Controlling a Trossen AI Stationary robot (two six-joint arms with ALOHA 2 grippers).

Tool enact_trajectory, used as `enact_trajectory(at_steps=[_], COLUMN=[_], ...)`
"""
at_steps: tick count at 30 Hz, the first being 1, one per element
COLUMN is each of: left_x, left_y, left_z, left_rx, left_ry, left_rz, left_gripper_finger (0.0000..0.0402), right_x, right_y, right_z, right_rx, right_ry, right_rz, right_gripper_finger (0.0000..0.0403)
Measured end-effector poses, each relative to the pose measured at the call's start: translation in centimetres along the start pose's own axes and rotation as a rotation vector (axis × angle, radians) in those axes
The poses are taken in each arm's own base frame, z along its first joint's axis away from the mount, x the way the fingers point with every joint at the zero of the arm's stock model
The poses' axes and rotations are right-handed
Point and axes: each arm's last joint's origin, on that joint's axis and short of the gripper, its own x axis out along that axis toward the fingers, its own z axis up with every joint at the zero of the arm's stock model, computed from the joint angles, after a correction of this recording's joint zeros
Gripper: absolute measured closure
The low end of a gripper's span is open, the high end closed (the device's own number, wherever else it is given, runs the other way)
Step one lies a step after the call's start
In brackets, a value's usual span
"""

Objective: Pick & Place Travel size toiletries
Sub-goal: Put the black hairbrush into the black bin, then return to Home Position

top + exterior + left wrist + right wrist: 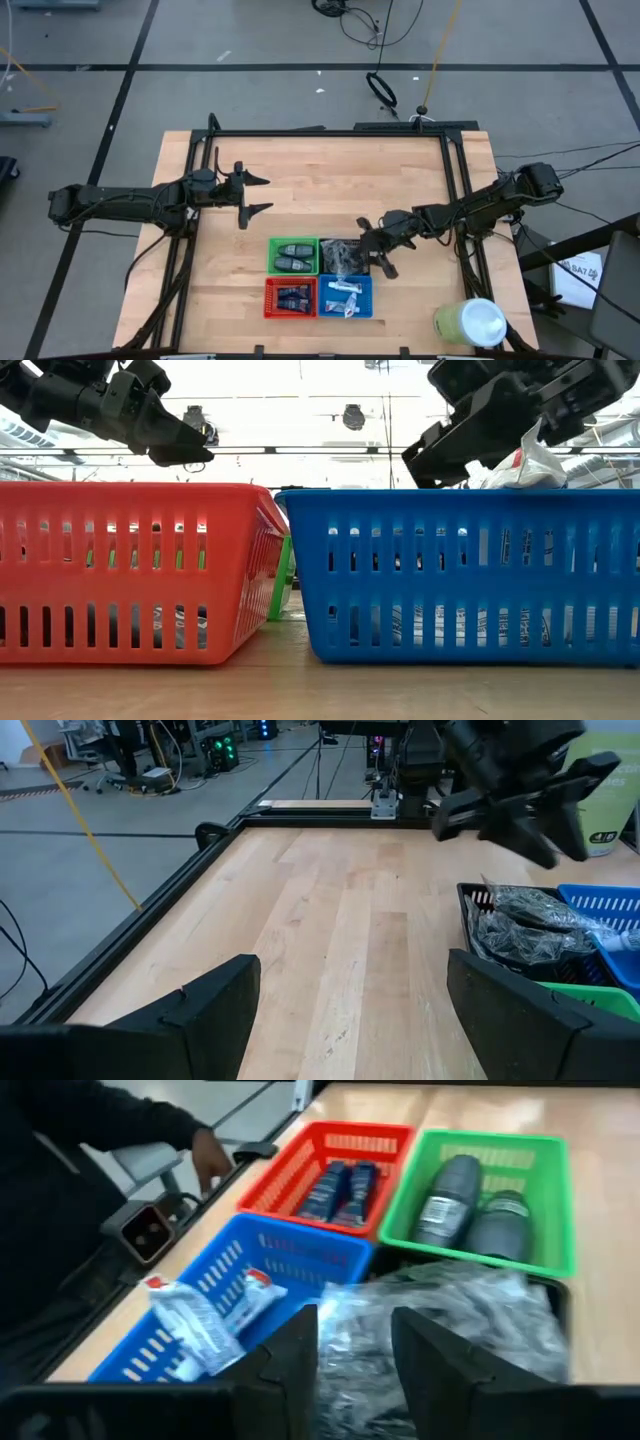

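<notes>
Four small trays stand two by two near the table's front. The green tray (293, 256) holds two dark grey ovals (465, 1205). The red tray (290, 297) holds dark blue tubes (340, 1188). The blue tray (346, 297) holds white-and-red tubes (205, 1315). The black tray (340, 256) holds dark mesh puffs in clear wrap (450, 1305). My right gripper (377, 247) is open and empty, hovering at the black tray's right edge; in its wrist view (355, 1350) it is above the puffs. My left gripper (258, 195) is open and empty over bare table, left of and beyond the trays.
A big pale green cylinder with a white top (470, 322) stands at the table's front right corner. A black frame (330, 133) runs along the table's far and side edges. A person's hand and dark sleeve (205, 1160) show beyond the table's front edge. Bare wood lies between the trays and the far edge.
</notes>
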Motion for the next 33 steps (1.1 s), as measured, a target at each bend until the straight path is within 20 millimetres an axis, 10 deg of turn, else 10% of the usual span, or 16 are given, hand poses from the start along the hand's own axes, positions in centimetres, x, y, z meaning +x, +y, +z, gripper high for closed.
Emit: enact_trajectory(at_steps=[17, 33], left_x=[0.0, 0.0], left_y=[0.0, 0.0], left_z=[0.0, 0.0], left_rx=[0.000, 0.000], left_ry=[0.000, 0.000], left_rz=[0.000, 0.000], left_gripper_finger=[0.0091, 0.0091], right_x=[2.1, -4.4], right_y=[-2.3, 0.0], right_z=[-3.2, 3.4], right_rx=[0.119, 0.019], right_ry=[0.175, -0.113], right_rz=[-0.007, 0.000], right_gripper_finger=[0.0332, 0.0332])
